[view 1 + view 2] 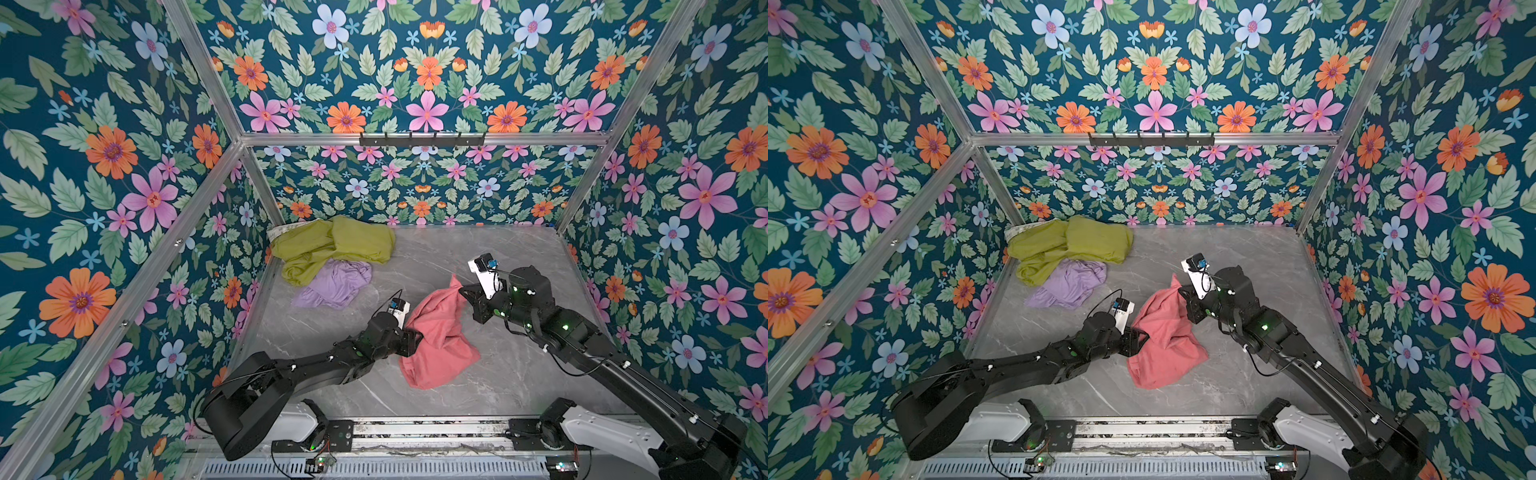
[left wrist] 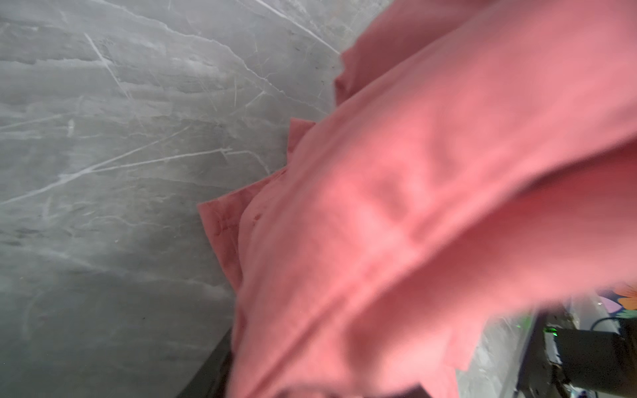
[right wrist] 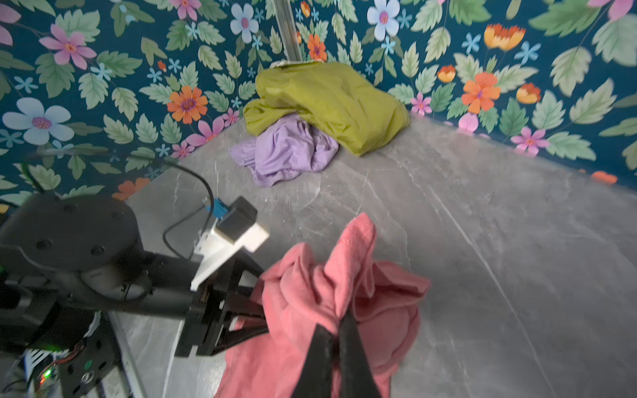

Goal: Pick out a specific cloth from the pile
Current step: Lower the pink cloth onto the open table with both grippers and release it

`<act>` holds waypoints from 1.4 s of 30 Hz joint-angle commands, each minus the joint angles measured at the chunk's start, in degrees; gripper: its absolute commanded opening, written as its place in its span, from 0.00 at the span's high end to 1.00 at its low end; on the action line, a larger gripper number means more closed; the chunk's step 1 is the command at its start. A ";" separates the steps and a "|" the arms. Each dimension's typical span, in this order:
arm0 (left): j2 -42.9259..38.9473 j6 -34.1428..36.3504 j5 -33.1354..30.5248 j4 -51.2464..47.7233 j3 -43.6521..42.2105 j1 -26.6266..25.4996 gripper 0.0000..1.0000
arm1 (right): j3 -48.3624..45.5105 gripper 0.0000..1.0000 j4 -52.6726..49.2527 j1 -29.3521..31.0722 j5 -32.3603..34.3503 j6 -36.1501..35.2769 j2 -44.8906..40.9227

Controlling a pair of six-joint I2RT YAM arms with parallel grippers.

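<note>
Two claws meet the cloth (image 1: 438, 336) on the bench (image 1: 511, 257), well apart from the pile (image 1: 328, 253) (far left corner): right claw (image 3: 336, 320) pinches its peak, left claw (image 3: 261, 305) stands spread at its edge.

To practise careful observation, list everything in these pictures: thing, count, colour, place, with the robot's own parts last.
salmon-pink cloth: one, pink, mid-table, apart from the other cloths, one end raised
olive-green cloth: one, olive-green, table's far left corner
lavender cloth: one, lavender, touching the olive-green cloth's near side
white fabric: one bit, white, behind the olive-green cloth
table: one, grey marbled, under all cloths
hook rack: one, black, on the rear rail
left gripper: one, black, fingers apart at the salmon-pink cloth's left edge
right gripper: one, black, fingers shut on that cloth's raised end
</note>
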 commanded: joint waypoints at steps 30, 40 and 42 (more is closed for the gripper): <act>-12.25 0.22 -7.89 -13.48 4.43 0.15 0.36 | -25.02 1.00 2.56 18.46 -1.29 19.52 0.00; -13.25 0.04 -7.88 -12.58 3.84 0.15 0.36 | -29.39 0.87 11.90 18.75 -3.60 23.09 8.00; -13.41 0.04 -7.95 -12.56 3.80 0.15 0.36 | -29.70 0.82 11.67 18.75 -3.60 23.43 7.99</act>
